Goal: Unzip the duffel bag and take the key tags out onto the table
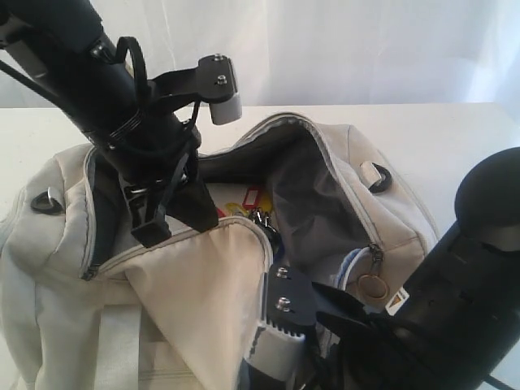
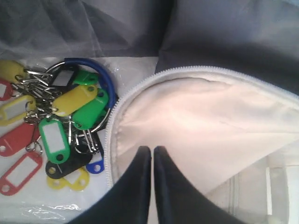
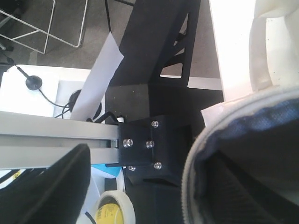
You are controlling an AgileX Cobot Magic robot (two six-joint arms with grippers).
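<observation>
The bag [image 1: 65, 244] is found unzipped on the table [image 1: 455, 138], its mouth gaping and the near flap [image 2: 196, 121] folded towards the near side. The key tags [image 2: 53, 137] are located inside, on the bag floor over clear film, not yet on the table. The left gripper [image 2: 153, 149] is held above the outer face of the flap with its fingers drawn almost together; only a thin slit is seen, and no fabric is seen pinched in it. From this gripper the tags lie to the right and slightly farther off, just past the flap's zip edge [image 2: 140, 88] and lower down. The bunch is splayed flat, so no single long axis is noted; the blue ring [image 2: 108, 84] offers the clearest hold. The right gripper [image 1: 309, 305] is partly open at the near right rim; contact with the rim cannot be told. The left gripper is judged the nearer, and the fingers would first have to be parted.
</observation>
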